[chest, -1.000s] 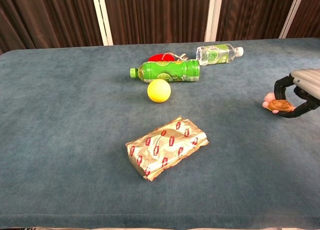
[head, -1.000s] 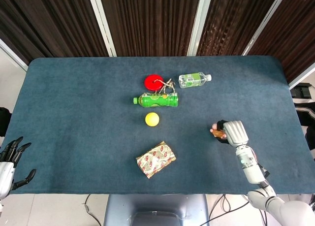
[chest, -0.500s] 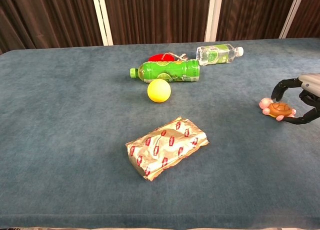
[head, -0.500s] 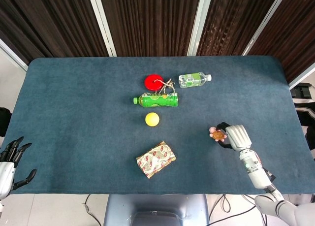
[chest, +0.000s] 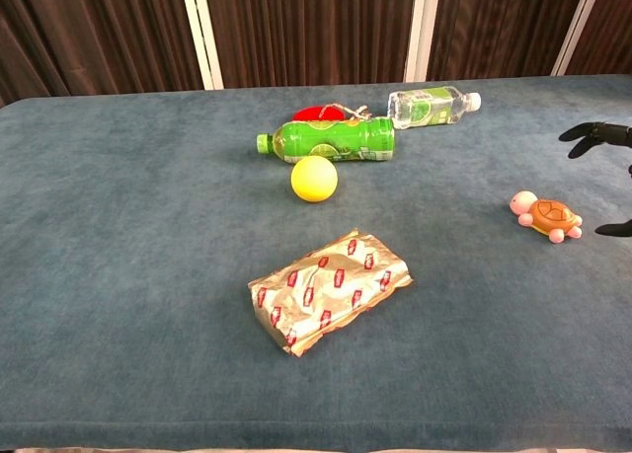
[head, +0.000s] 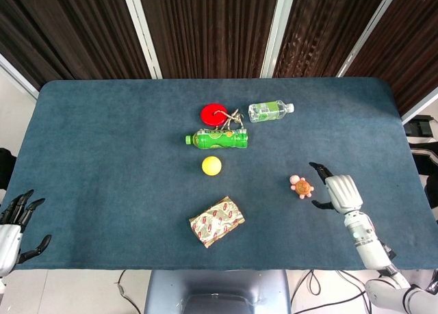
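Just left of my right hand (head: 340, 192), fingers spread and empty, sits the toy turtle (head: 300, 186): brown shell, pink head and feet, upright. Dark blue cloth table (head: 102, 157), brown curtains (head: 205, 27) behind.

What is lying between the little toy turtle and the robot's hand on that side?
Nothing: only bare blue tablecloth separates the toy turtle from the right hand, whose fingers are spread. The head view shows this gap plainly.

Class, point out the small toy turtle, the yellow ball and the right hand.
small brown-shelled toy turtle (chest: 546, 216), chest view, on its shell
round yellow ball (head: 211, 165), head view, its middle
right hand (head: 340, 191), head view, back of hand
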Motion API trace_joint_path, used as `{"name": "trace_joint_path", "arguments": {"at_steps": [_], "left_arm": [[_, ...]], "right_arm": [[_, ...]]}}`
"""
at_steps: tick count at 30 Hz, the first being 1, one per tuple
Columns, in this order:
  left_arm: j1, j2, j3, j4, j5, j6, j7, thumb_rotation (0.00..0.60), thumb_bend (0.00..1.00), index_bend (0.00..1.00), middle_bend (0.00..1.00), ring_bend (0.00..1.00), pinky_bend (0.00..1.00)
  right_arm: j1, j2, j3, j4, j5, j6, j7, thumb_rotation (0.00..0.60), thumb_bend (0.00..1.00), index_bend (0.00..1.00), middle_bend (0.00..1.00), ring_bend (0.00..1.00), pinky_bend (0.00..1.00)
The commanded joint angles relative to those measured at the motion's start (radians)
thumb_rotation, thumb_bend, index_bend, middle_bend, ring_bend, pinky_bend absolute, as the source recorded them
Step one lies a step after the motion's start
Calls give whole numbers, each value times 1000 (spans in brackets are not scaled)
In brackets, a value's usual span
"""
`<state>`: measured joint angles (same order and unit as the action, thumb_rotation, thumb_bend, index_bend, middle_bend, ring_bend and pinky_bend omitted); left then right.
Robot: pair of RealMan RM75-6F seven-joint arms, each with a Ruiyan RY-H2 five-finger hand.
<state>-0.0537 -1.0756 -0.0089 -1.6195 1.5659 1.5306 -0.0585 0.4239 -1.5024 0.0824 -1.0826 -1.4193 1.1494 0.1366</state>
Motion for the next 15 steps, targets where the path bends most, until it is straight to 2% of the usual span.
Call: {"name": "trace_joint_path", "arguments": {"at_steps": [1,7,15], "left_arm": [[-2,1,1,-1,-1,-4,0,600,293,165,1,26,210],[-4,1,0,-1,-7,-11,1,600,292,164,1,26,210],[-3,2,2,0,-5,-9,-2,600,292,165,1,26,210]], "right_arm": [[15,-11,21,3,37,-43,-45,600,234,267,301,901,967],[45,-55,24,41,47,-103,-33,600,234,310,301,900,965],[65,-120,22,118,19,-96,-1,600,234,400,302,901,965]]}}
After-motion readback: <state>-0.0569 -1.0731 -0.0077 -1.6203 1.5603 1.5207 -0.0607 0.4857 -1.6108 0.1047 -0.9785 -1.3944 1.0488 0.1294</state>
